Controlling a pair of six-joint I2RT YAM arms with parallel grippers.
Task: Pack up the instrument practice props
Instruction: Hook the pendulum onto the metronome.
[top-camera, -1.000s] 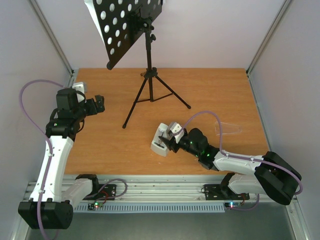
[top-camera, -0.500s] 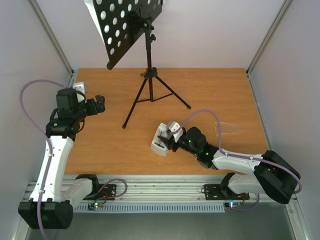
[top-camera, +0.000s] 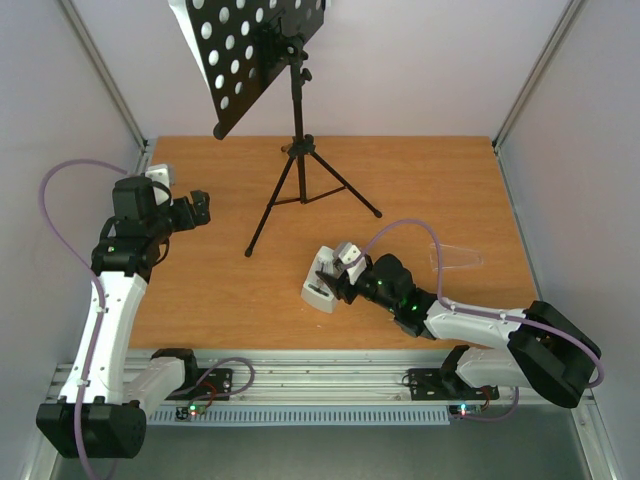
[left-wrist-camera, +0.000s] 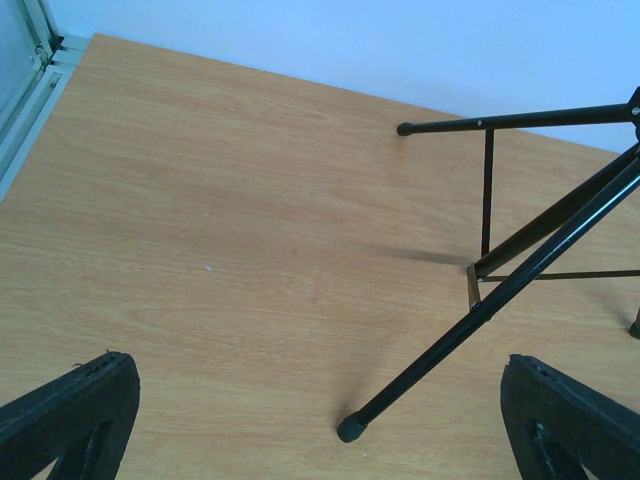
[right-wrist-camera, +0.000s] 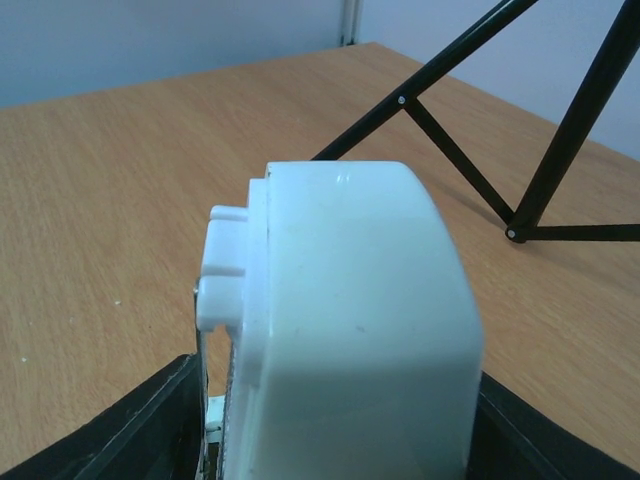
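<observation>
Metronome (top-camera: 325, 278) rests on the worktop (top-camera: 420, 190), centre-front, my right gripper (top-camera: 348, 281) part-closed around its body, apparently gripping it. My left gripper (left-wrist-camera: 320, 420) is spread wide, empty, near the upright music stand (top-camera: 297, 120).

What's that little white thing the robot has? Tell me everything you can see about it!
That's the metronome, small, white, smooth and shiny like plastic, with rounded edges and little tabs on one side. It's upright near the middle of the wooden table, in front of the black stand's legs. The right arm's fingers sit on both its sides and seem to squeeze it. Whether it touches the table, I can't tell.
</observation>
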